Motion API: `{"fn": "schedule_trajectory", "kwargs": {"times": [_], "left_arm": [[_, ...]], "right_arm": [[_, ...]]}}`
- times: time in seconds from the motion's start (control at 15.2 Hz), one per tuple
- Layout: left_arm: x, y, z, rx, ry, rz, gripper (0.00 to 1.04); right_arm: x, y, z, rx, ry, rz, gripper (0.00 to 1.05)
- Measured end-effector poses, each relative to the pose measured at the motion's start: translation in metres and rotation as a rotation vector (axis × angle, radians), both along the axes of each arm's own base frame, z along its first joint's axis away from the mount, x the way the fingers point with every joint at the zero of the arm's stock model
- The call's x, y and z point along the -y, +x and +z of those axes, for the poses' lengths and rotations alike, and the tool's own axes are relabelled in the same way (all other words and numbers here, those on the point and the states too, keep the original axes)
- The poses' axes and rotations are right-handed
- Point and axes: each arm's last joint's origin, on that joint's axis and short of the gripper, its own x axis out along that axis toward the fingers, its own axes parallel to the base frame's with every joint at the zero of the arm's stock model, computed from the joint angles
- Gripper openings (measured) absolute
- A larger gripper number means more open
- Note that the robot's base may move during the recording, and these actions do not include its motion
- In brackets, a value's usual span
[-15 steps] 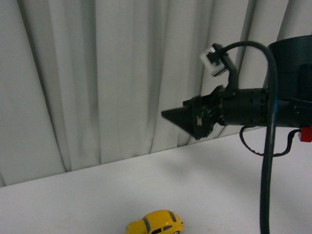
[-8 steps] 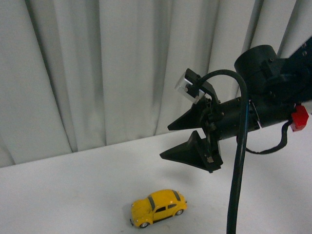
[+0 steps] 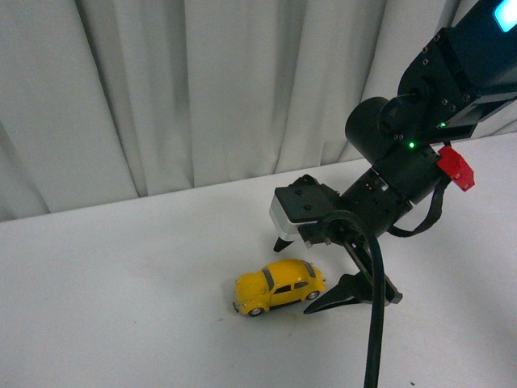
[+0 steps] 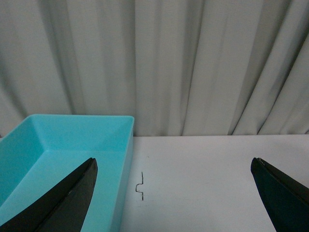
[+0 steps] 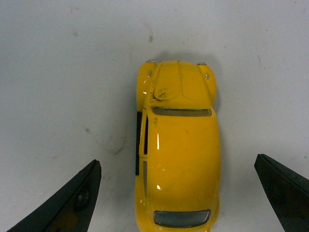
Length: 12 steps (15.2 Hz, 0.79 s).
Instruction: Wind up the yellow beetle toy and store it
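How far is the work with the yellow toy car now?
Nothing looks finished yet: the yellow beetle toy stands on its wheels on the white table, ungripped. In hand: the right tool is open, a finger on each side of the toy, not touching it. Left: gripping, winding and storing it, probably in the turquoise bin near the open left tool.

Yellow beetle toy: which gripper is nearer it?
Right. The right gripper straddles the yellow beetle toy, jaws open; the left gripper faces a turquoise bin, no toy in view.
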Motion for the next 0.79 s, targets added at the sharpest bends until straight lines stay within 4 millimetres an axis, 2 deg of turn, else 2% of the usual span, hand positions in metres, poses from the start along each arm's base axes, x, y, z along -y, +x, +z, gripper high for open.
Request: {"fn": "schedule_trajectory", "kwargs": {"times": [0.46,0.53,0.59,0.66,0.79], "left_arm": [[0.000,0.000,0.000,0.000,0.000,0.000,0.98],[0.000,0.000,0.000,0.000,0.000,0.000,0.98],[0.000,0.000,0.000,0.000,0.000,0.000,0.98],[0.000,0.000,0.000,0.000,0.000,0.000,0.98],[0.000,0.000,0.000,0.000,0.000,0.000,0.98]], "right_arm": [[-0.019,0.006,-0.004,-0.010,0.000,-0.023,0.98],[-0.023,0.001,-0.009,-0.037,-0.005,-0.029,0.64],[-0.023,0.001,-0.009,-0.037,-0.006,-0.029,0.50],[-0.023,0.001,-0.008,-0.037,-0.005,-0.029,0.44],[-0.022,0.001,-0.008,-0.035,-0.005,-0.028,0.42]]}}
